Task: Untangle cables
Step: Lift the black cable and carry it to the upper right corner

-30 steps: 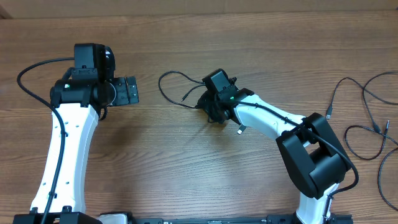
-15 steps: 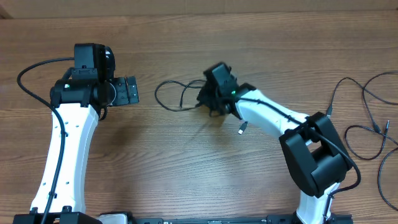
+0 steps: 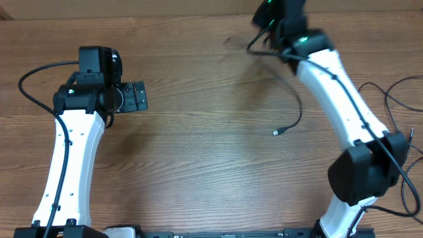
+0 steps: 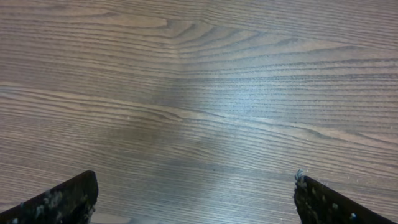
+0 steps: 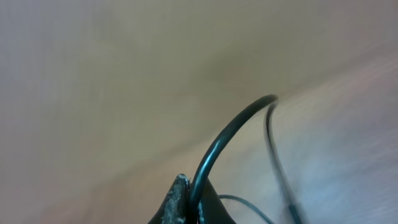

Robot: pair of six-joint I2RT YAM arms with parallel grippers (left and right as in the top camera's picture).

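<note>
Left gripper (image 3: pixel 135 97) hovers wide open well above the left part of the brown wood-grain table (image 3: pixel 198 172); in its wrist view the two dark fingertips (image 4: pixel 62 199) sit far apart at the lower corners with only bare wood between them. Farther in, near mid-table, lies the small silver-tipped plug (image 3: pixel 277 132) of a thin black cable (image 3: pixel 299 99); I cannot tell whether it rests on the wood or hangs just above it. From the plug the cable curves away toward the far edge, up to the right gripper (image 3: pixel 268 23), which is blurred there. Its wrist view shows the jaws pinched tight on that cable, which arches up out of the tips. More loose black cables (image 3: pixel 406 80) lie along the right edge, well apart from the held one.
</note>
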